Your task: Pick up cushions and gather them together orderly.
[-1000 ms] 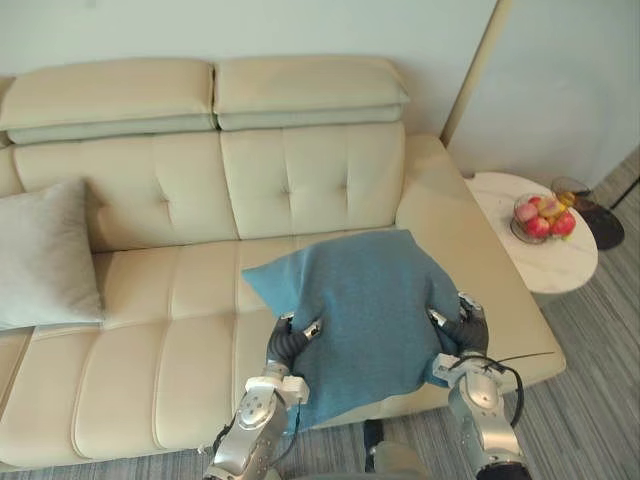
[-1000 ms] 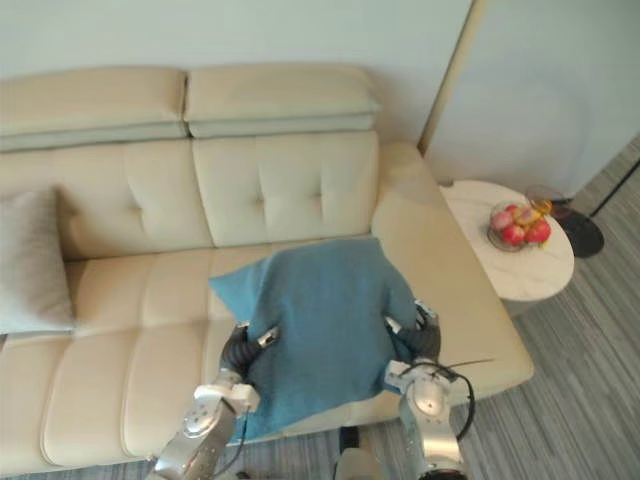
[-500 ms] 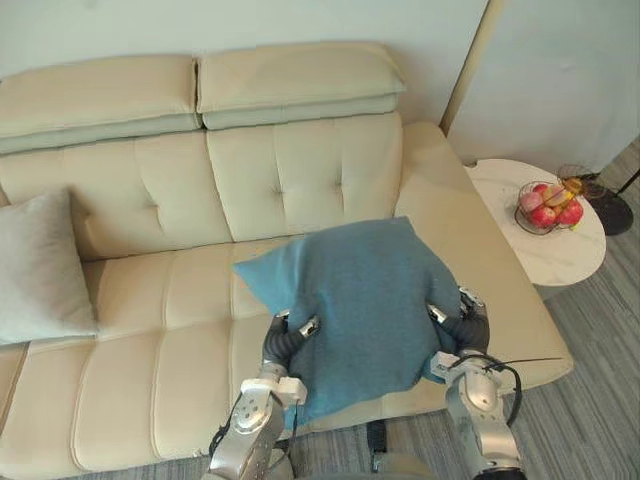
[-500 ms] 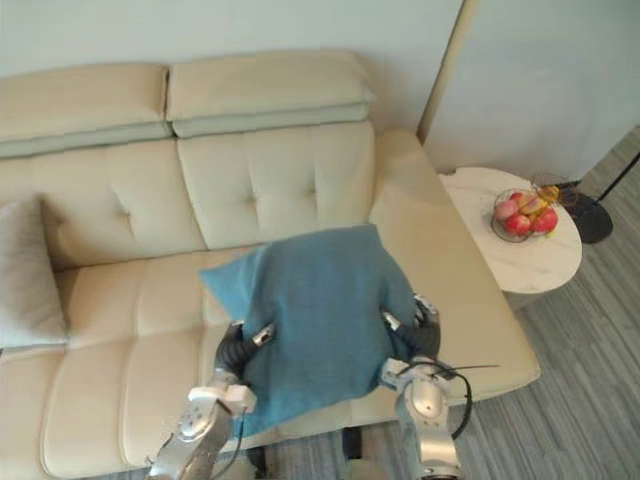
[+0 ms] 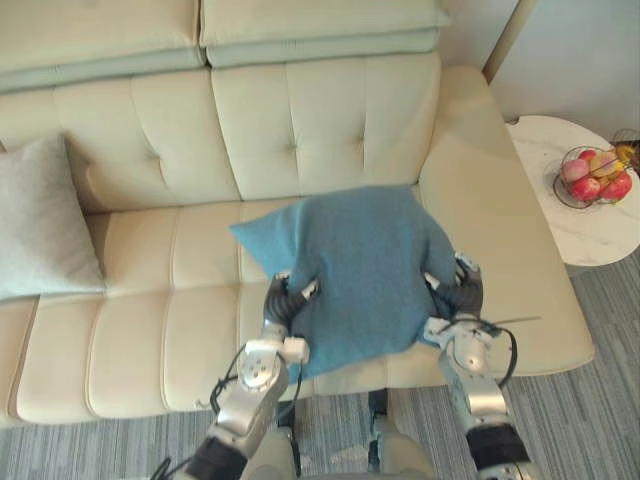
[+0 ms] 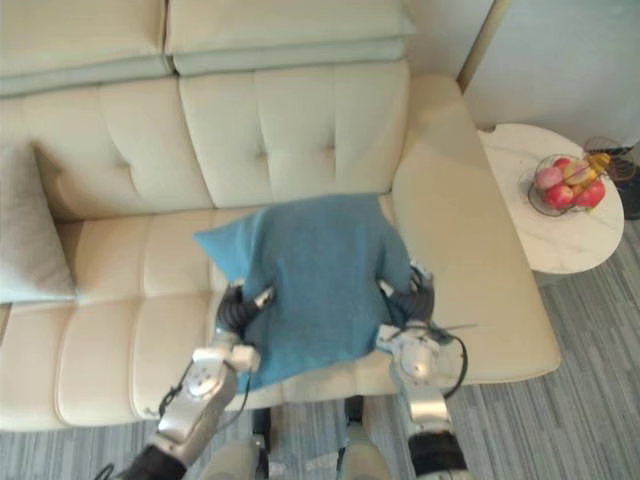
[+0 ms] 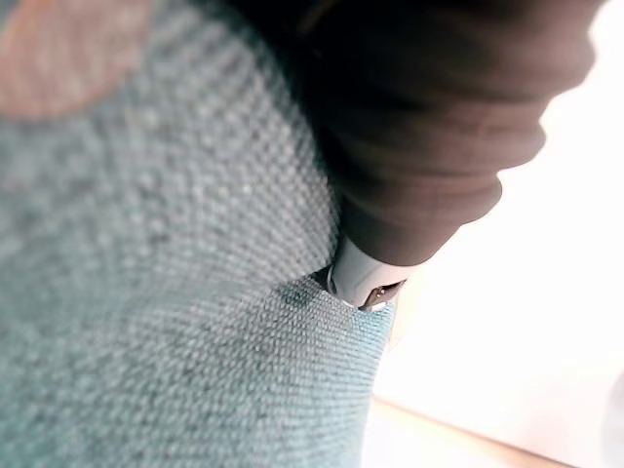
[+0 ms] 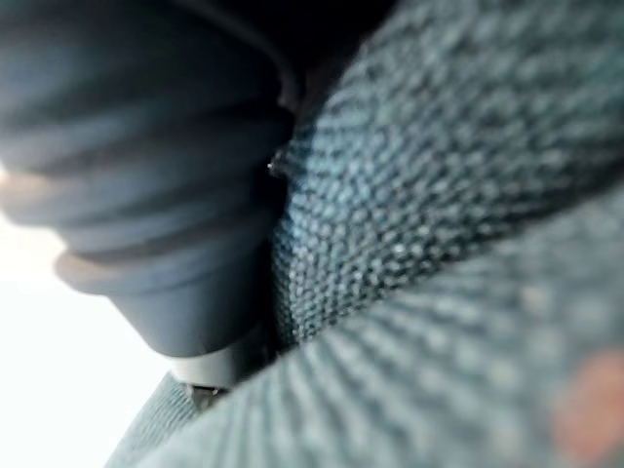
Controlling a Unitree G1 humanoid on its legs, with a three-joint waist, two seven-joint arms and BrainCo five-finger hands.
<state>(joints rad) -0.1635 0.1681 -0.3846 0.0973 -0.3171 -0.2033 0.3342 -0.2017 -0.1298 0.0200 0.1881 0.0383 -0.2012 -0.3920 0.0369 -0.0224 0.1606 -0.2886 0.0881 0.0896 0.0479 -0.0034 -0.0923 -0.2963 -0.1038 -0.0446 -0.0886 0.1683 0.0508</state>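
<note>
Two cushions, one held above the sofa

A grey cushion leans at the left end of the sofa, with bare seat beside it. The left hand and right hand each grip a side edge of the blue woven cushion over the seat front. A round tabletop stands well right.

Camera's moved: the whole view tips down the sofa, its headrests sliding off the top. The blue cushion rides higher in view between the left robot hand and right robot hand, with more of both arms showing.
</note>
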